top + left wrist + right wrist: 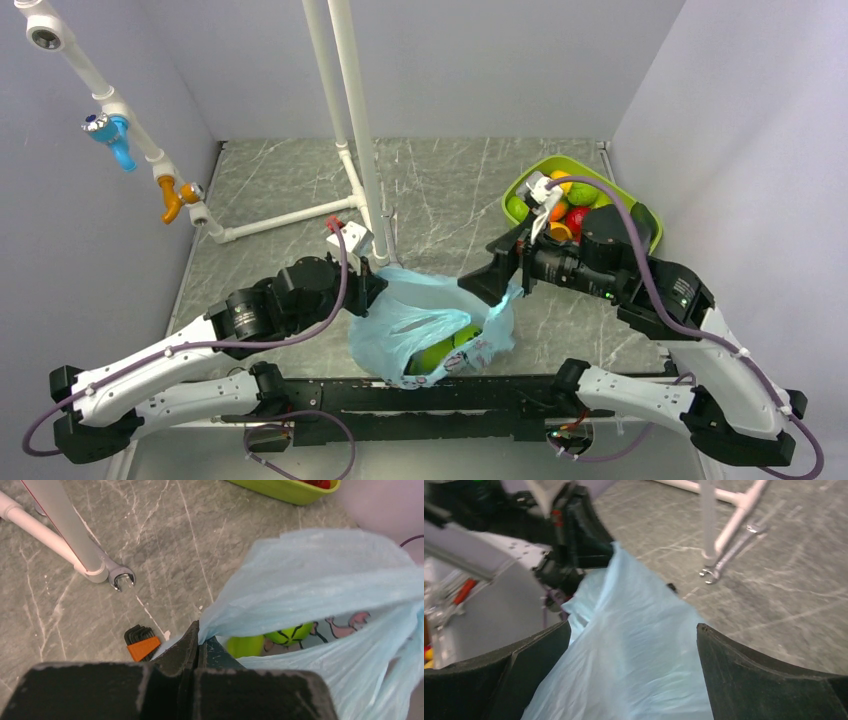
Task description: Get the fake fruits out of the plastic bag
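The light-blue plastic bag (425,322) lies at the table's near middle, its mouth held up. My left gripper (372,285) is shut on the bag's left rim, which shows pinched between the jaws in the left wrist view (200,632). Green fake fruits (445,350) lie inside the bag; one with dark stripes (290,632) and a plain green one (245,646) show through the opening. My right gripper (497,287) is open at the bag's right side, and its fingers stand on either side of a fold of the bag (639,650). More fake fruits (570,205) lie in the tray.
A lime-green tray (640,215) stands at the back right. A white pipe frame (355,130) rises behind the bag, with a wrench (120,577) at its foot. A black-and-orange hex key set (141,642) lies left of the bag.
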You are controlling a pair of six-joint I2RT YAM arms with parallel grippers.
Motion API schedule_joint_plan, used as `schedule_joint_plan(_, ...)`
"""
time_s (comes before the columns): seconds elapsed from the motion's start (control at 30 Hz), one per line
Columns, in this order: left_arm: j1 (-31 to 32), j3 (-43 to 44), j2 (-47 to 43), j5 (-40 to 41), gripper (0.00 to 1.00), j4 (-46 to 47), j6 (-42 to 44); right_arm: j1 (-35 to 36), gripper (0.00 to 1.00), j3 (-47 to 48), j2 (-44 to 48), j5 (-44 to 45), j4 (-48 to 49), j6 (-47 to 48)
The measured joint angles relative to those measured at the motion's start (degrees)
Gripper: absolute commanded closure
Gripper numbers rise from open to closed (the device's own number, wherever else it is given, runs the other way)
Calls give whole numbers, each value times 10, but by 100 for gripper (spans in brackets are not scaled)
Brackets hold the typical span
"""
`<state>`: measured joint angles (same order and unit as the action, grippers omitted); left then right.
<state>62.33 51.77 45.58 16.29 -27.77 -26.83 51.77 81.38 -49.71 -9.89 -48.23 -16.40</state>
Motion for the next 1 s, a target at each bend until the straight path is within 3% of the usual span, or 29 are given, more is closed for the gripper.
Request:
schedule_joint_plan(0.27,-3,1,-7,28,100,-12,2,0,0,-103,31,235,5,-10)
schedule_joint_plan(0.57,-17,82,-3,64,100,-7,21,0,0,-281,75,328,160,-70)
schedule_joint_plan(0.7,-39,141,18,84,100,-16,42,0,0,-296,69,336,276,-81)
schedule_joint_plan(0.87,-89,213,45,61,100,-52,64,0,0,-396,47,313,584,-73)
schedule_joint_plan(1.0,-104,209,39,20,100,-76,65,-1,0,-424,-56,292,765,-72)
